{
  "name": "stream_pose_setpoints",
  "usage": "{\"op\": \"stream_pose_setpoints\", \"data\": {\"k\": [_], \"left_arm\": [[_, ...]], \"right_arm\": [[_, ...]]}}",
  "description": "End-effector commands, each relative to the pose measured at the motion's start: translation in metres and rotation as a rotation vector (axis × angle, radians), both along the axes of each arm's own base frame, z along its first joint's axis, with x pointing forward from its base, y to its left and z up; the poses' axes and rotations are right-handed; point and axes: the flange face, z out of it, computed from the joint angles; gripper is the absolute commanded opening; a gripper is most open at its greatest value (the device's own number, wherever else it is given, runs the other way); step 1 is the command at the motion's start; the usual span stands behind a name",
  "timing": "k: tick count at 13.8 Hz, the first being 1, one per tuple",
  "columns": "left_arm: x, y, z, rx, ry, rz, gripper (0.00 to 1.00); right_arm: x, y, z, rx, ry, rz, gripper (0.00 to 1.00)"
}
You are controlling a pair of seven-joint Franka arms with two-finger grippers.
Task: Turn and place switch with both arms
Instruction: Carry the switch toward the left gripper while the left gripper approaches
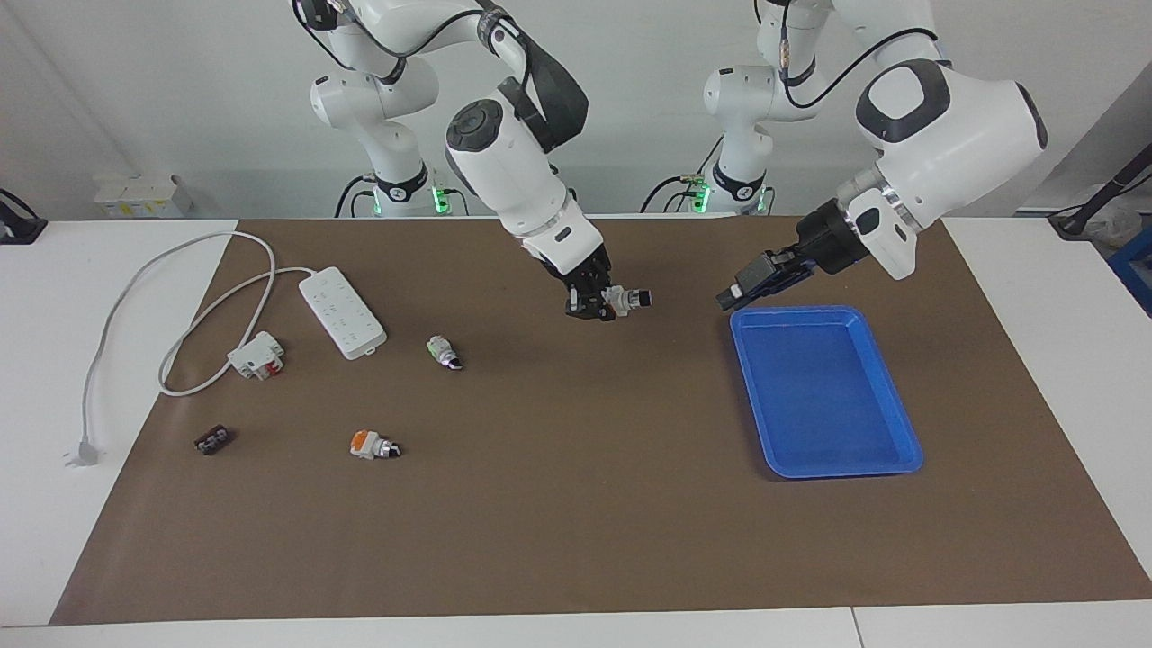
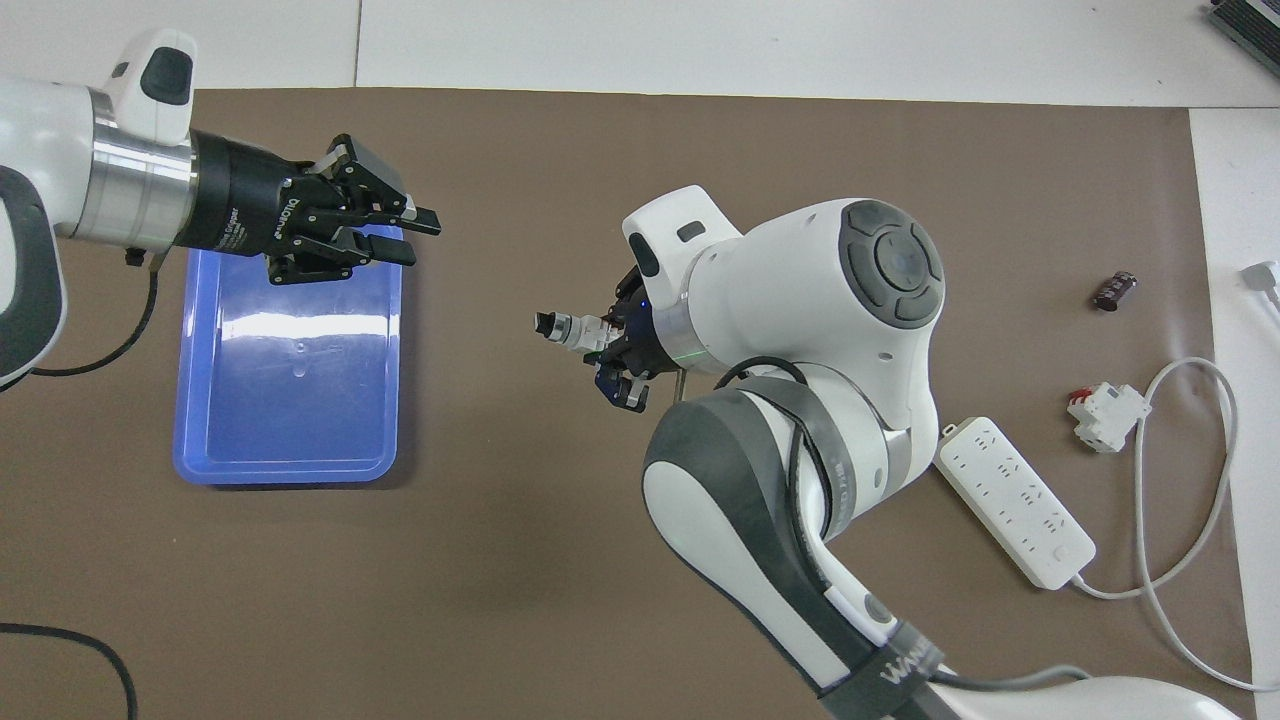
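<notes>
Facing view: one switch is pinched in the right gripper, up in the air over the bare middle of the brown mat, knob end pointing toward the left arm's end of the table. Overhead shows the same: the switch sticks out of the right gripper with its black knob leading.

Left gripper hangs over the mat just off the tray's inner corner farthest from the robots, well apart from the switch. In overhead the left gripper shows two fingers with a gap between them, nothing in it, so spread and empty.

Count on the mat:
- 1 blue tray, toward the left arm's end, nothing in it.
- 2 other selector switches lying loose toward the right arm's end: one green-ended switch, and one orange-ended switch nearer the mat's front edge, farther from the robots.
- 1 white power strip with its cable looping off the mat's edge onto the white table, plug lying on the white surface.
- 1 white breaker with red parts, beside the power strip.
- 1 small dark block close to the mat's edge at the right arm's end.

2 arms total, both raised.
</notes>
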Motion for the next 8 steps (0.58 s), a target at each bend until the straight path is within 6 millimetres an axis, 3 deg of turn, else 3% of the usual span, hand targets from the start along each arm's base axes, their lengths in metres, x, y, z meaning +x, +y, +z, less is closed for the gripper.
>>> {"op": "stream_pose_setpoints", "data": {"k": [1, 2, 5, 8], "left_arm": [[0.001, -0.002, -0.003, -0.01, 0.03, -0.003, 0.39], [0.0, -0.003, -0.012, -0.007, 0.042, -0.002, 0.37], [-0.012, -0.032, -0.037, -0.006, 0.074, -0.021, 0.34], [-0.027, -0.038, -0.059, -0.009, 0.11, -0.016, 0.32]], "right_arm": [[0.004, 0.001, 0.001, -0.013, -0.002, -0.001, 0.0], [0.005, 0.001, 0.001, -0.008, -0.013, -0.004, 0.0], [0.011, -0.004, 0.001, 0.008, -0.025, -0.031, 0.0], [0.015, -0.011, 0.001, 0.018, -0.02, -0.049, 0.0]]}}
